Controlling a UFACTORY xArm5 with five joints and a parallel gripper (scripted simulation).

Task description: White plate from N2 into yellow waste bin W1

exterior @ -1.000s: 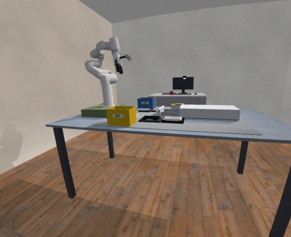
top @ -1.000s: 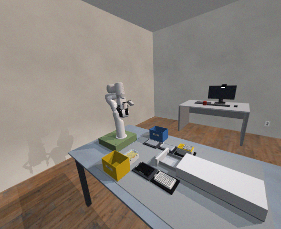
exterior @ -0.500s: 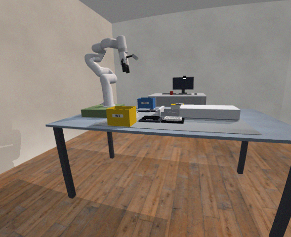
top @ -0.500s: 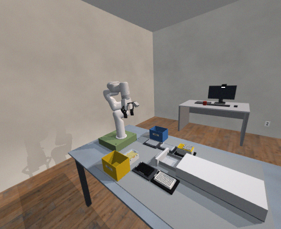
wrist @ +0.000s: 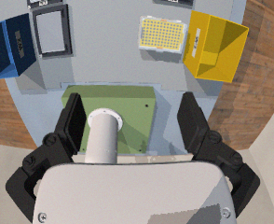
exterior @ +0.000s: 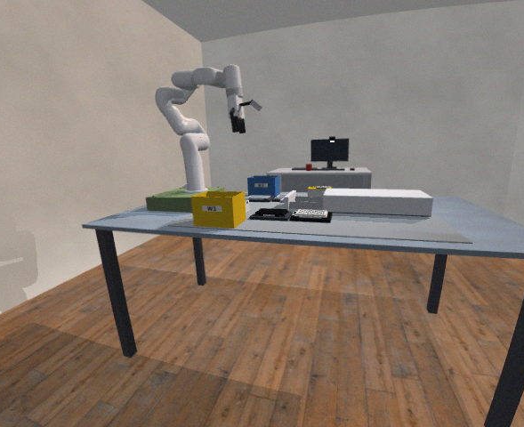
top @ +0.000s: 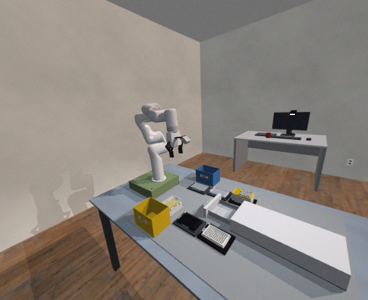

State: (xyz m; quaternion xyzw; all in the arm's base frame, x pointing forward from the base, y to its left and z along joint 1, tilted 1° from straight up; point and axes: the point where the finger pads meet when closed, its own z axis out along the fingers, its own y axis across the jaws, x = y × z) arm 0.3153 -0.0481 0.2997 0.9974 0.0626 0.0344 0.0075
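My fingers (top: 171,154) (exterior: 238,126) are spread wide, gripping nothing, high above the table (top: 109,198) (exterior: 482,221) (wrist: 170,119). In the top view, the white well plate (top: 216,235) (exterior: 310,213) sits in its black nest (top: 228,247) (exterior: 310,220) (I can't read the nest's label). From it, the dark plate (top: 191,222) (exterior: 272,213) lies toward ten o'clock, and the yellow bin W1 (top: 145,222) (exterior: 218,218) (wrist: 203,56) stands upright between nine and ten.

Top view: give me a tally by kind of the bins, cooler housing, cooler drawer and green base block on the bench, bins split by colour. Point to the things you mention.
Yellow bin (top: 143,222) (exterior: 215,218) (wrist: 193,58): 1
Blue bin (top: 203,178) (exterior: 258,190) (wrist: 24,53): 1
Cooler housing (top: 290,239) (exterior: 376,203): 1
Cooler drawer (top: 212,205) (exterior: 291,200): 1
Green base block (top: 140,185) (exterior: 165,203) (wrist: 137,97): 1
Total: 5
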